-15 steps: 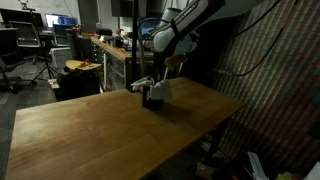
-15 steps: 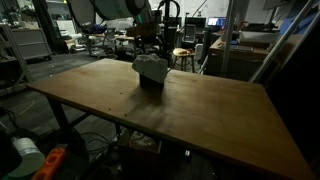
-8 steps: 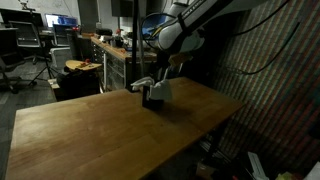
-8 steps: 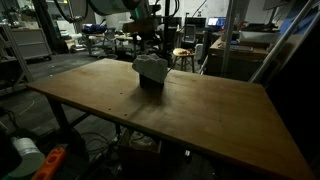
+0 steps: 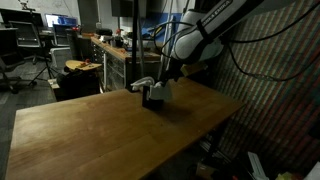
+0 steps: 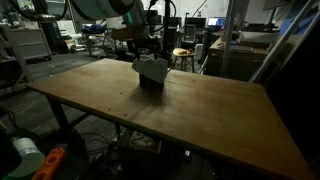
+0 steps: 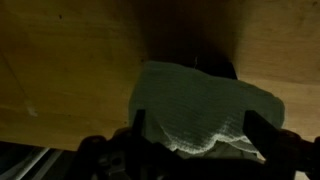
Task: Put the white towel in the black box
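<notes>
Placement looks still unfinished: the white towel (image 7: 205, 105), nubby and crumpled, sits heaped in the small, square black box (image 6: 150, 84) on the wooden table (image 6: 200, 110), spilling over its rim. The gripper (image 7: 197, 118) hangs above, jaws spread wide and empty. Next, probably, the jaws close on the towel to grasp it.
</notes>
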Tool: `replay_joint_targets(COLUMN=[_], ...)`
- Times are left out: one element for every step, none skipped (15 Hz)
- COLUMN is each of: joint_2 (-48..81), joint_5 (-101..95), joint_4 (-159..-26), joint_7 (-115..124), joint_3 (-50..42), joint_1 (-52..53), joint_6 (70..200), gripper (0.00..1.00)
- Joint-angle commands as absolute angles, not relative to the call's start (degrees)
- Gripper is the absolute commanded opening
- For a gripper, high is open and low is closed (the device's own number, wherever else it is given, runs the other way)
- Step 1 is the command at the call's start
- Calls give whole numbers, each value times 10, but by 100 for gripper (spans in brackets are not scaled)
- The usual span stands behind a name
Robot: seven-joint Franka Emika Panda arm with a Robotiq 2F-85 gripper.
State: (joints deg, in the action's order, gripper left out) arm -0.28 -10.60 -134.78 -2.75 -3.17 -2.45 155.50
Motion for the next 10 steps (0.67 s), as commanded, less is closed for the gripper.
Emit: replay_joint_targets(joint_2=[-56,-58,-59,-54,-49,-42,-33,-26,-15,-6], joint_5=[-133,-128,-124,-118,-118,-117,-115,-115,-118,-118], joint_4=[-1421,-1428,-1433,-1433,-1433,-1430,-1425,-1421,-1414,-1410], joint_7=[17,14,12,5,3,-3,-10,-14,-18,-23], joint_3=[-27,-23,-21,-19,-17,-17,-17,-18,-20,-21], joint_1=[-26,-24,-23,-22,-22,-22,-23,-24,-25,-26], joint_6=[1591,1599,1604,1610,1617,1622,1624,1626,1627,1630], gripper=[100,100,100,100,100,100,100,100,100,100])
